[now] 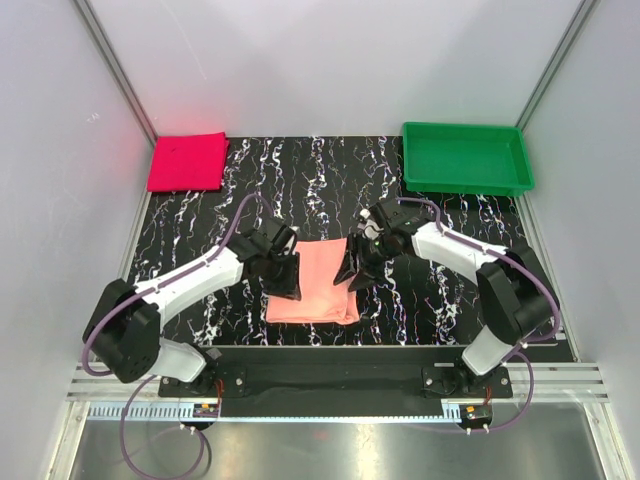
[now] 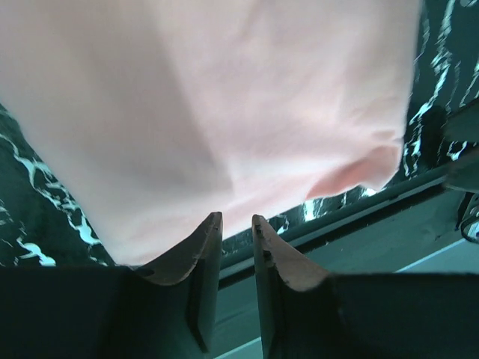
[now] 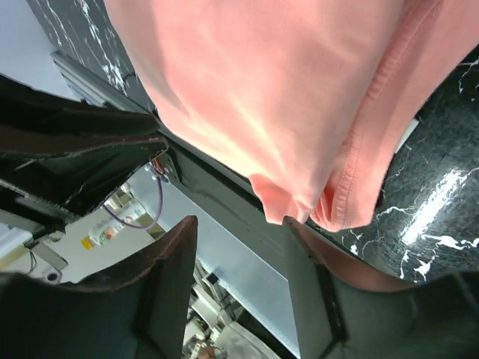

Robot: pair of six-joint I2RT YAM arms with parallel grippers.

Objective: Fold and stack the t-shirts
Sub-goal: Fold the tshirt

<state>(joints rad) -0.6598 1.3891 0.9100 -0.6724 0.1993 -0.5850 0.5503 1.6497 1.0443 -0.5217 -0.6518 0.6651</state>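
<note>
— Where are our shirts?
— The pink shirt (image 1: 318,285) lies folded on the table (image 1: 450,300) between our jaws; the red shirt (image 1: 187,162) sits folded in the far left corner.
— Jaws?
— Both pairs apart, empty; the left narrowly, the right wider.

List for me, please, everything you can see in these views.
salmon-pink t-shirt: one, salmon pink, folded, table centre near the front edge
magenta-red t-shirt: one, magenta red, folded, far left corner
tray: one, green, far right corner
table: one, black with white marbling, under everything
left arm: one, white and black, near left
right arm: one, white and black, near right
left tool: one, dark, jaws slightly apart, at the salmon shirt's left edge
right tool: one, dark, jaws apart, at its right edge
</note>
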